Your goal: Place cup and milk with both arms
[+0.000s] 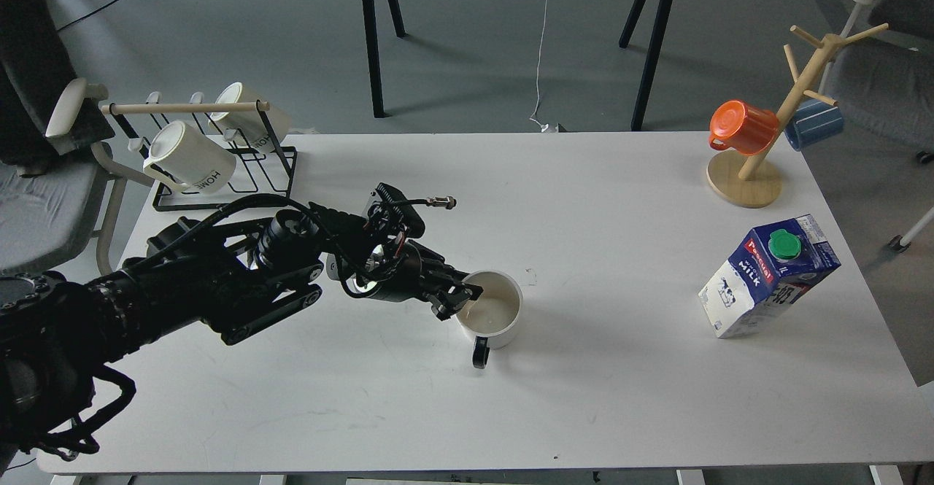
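White table (598, 397): left gripper (461, 300) reaches low (nearly level) to cup (490, 308) rim.

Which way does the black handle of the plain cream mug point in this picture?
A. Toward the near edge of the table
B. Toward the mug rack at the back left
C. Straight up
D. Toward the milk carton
A: the mug stands upright, and its black handle sticks out toward the table's near edge, away from the rack and the carton.

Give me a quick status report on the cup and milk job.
Left gripper at the cup rim, grip unconfirmed. Right arm not in view. Milk upright, untouched, far right on the table. Nothing between cup and milk.
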